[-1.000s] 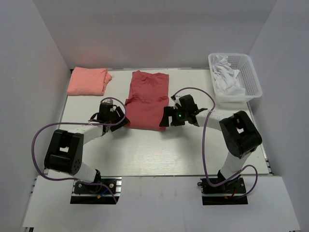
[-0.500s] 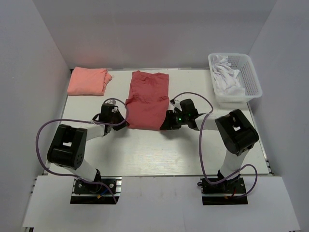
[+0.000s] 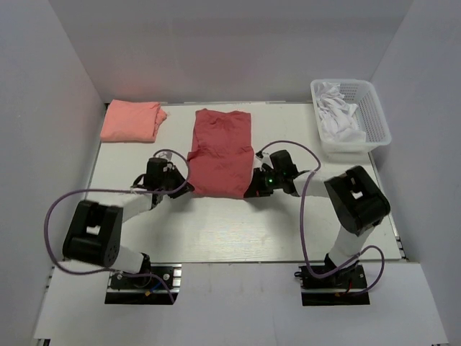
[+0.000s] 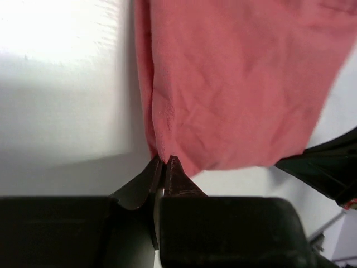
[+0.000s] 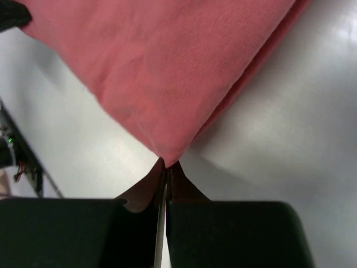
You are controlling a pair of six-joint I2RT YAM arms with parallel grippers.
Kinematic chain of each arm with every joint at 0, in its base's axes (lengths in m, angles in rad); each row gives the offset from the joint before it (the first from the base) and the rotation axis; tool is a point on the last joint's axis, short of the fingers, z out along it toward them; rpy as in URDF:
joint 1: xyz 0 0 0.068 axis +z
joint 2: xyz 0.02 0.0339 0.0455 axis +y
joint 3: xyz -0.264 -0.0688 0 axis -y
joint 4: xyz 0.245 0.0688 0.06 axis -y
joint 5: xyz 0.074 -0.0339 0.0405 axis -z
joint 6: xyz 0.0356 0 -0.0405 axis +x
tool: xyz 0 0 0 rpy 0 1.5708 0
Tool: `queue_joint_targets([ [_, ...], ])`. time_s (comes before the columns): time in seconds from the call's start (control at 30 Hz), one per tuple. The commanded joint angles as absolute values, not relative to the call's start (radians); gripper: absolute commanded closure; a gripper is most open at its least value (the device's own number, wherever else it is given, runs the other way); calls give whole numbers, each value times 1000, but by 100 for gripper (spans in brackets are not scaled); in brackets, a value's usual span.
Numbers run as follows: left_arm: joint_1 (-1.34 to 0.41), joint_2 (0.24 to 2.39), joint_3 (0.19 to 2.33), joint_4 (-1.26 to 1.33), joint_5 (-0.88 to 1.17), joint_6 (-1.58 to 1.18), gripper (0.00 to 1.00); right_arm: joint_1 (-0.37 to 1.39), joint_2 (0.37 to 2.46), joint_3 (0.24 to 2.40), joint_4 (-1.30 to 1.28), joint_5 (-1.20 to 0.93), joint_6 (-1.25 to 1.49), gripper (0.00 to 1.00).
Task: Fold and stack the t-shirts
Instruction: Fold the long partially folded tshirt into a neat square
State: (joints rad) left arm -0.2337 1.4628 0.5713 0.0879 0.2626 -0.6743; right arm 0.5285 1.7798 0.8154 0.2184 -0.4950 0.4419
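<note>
Brick-red t-shirt (image 3: 220,151) lies flat in the middle of the counter (image 3: 216,227), folded lengthwise, so it runs from near to far. The left claw (image 4: 164,163) has its fingers pressed together on the near left corner of this shirt. The right claw (image 5: 166,166) is clamped in the same way on the near right corner, where the tip of the cloth goes in between the dark fingers. Both arms lie low over the counter, one at each side of the shirt. The dark body of the right claw shows at the right edge of the left wrist view. A purple cable (image 3: 302,216) loops beside the right arm. The salmon-pink t-shirt (image 3: 132,121) rests folded at the far left, well apart. A white basket (image 3: 374,115) with white cloth (image 3: 337,115) inside stands at the far right.
</note>
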Motion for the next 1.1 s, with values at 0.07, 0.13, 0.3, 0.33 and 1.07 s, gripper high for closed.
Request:
queue_joint_targets([
  [0.07, -256, 1122, 535, -104, 334, -703, 100, 543, 1504, 753, 2, -506, 384, 100],
  [0.13, -256, 980, 535, -219, 344, -712, 100, 543, 1419, 753, -75, -508, 376, 100],
  [0.3, -256, 781, 635, -435, 383, -721, 100, 540, 1197, 791, -298, -623, 348, 100],
  [0.33, -256, 760, 649, -486, 383, -721, 100, 540, 1175, 805, -317, -633, 333, 100],
  [1.07, -245, 897, 903, -532, 136, -764, 100, 471, 1394, 1058, -130, -877, 472, 100],
])
